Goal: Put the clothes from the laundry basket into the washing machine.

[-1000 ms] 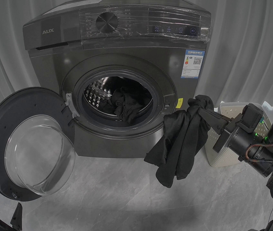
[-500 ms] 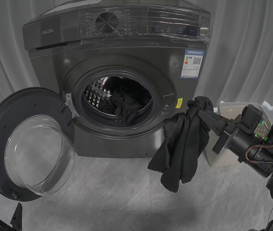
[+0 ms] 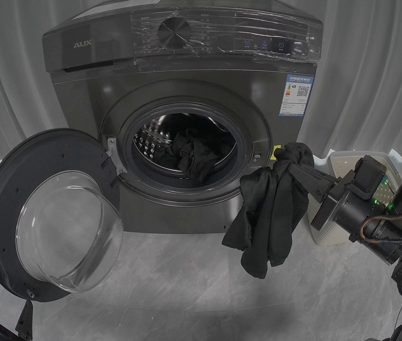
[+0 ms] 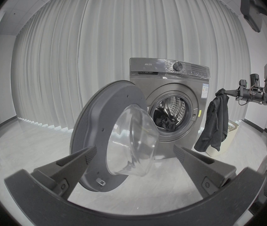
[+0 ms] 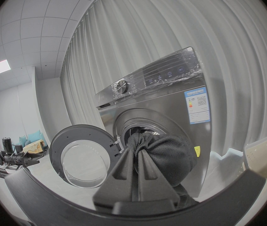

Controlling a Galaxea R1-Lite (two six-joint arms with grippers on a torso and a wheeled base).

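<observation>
The grey washing machine [image 3: 182, 72] stands with its round door [image 3: 49, 214] swung open to the left. Black clothes [image 3: 194, 155] lie inside the drum. My right gripper [image 3: 294, 166] is shut on a black garment [image 3: 267, 214], which hangs in the air just right of the drum opening, its hem above the floor. In the right wrist view the gripper [image 5: 136, 156] pinches the bunched cloth [image 5: 168, 157] in front of the opening. The cream laundry basket [image 3: 347, 157] sits on the floor behind the right arm. My left gripper [image 3: 4, 309] is low at the front left, open and holding nothing.
Grey curtains run behind the machine. The open door [image 4: 108, 132] juts out over the floor on the left, close ahead of my left gripper [image 4: 136, 170]. Bare grey floor [image 3: 172, 271] lies in front of the machine.
The whole head picture has shifted, so the camera moved. The right gripper with the black garment now stands slightly closer to the drum opening, and the hanging cloth has swung a little.
</observation>
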